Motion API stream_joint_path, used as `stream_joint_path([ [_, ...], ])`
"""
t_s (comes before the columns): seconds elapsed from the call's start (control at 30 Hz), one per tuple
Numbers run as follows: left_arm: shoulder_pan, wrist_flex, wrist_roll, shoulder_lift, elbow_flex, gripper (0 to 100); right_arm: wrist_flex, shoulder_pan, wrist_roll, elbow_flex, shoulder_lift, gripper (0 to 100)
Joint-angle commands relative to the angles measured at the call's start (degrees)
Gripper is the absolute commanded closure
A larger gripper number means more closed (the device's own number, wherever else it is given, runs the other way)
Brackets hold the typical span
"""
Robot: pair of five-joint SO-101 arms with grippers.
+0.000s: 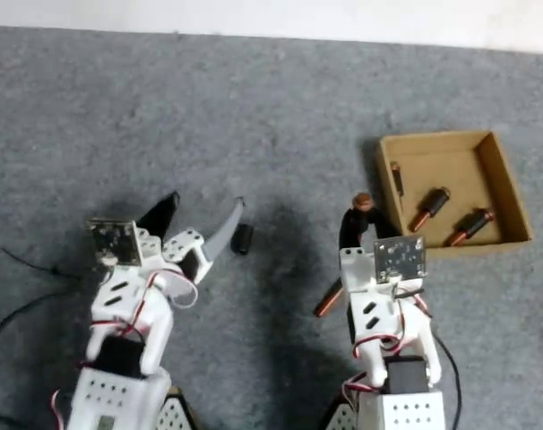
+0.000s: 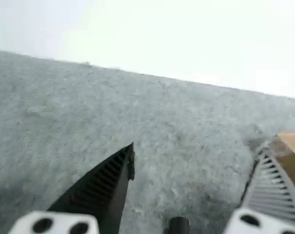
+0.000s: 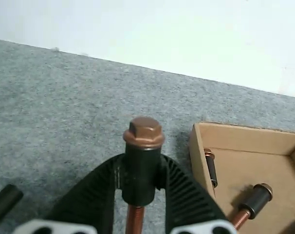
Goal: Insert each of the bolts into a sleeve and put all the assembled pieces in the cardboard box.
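Currently my right pincer (image 3: 140, 171) pinches the sleeve (image 3: 139, 183) of an assembled piece, bolt (image 3: 144, 131) head up, near the cardboard box (image 1: 451, 168) but not over it; since I grip only the sleeve, tipping it could let the bolt slide out, or its tail could catch the box wall. My left pincer (image 2: 197, 150) is spread and empty, just beside the one loose sleeve (image 1: 242, 238) on the table (image 1: 254, 107). I count three assembled pieces (image 1: 430, 208) in the box, one in my grip, and one copper shaft (image 1: 328, 302) by my right arm, perhaps a last bolt.
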Motion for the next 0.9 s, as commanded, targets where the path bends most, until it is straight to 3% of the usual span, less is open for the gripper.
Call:
stream_joint_path([
  [0.0,0.04,12.48,-0.88,-7.34,0.66,65,-1.27,0.66,-0.53,6.46,-1.19,99.4],
  [0.23,-0.31,13.19,-0.88,-5.14,0.92,65,-1.01,1.45,-0.44,6.46,-1.19,99.4],
  [0.6,-0.4,16.0,-0.88,-5.05,0.92,65,-1.36,16.84,-0.79,6.64,-1.19,99.4],
  [0.87,-0.4,15.82,-1.14,-5.14,0.84,83,-8.04,18.24,-4.31,6.2,-1.19,99.4],
])
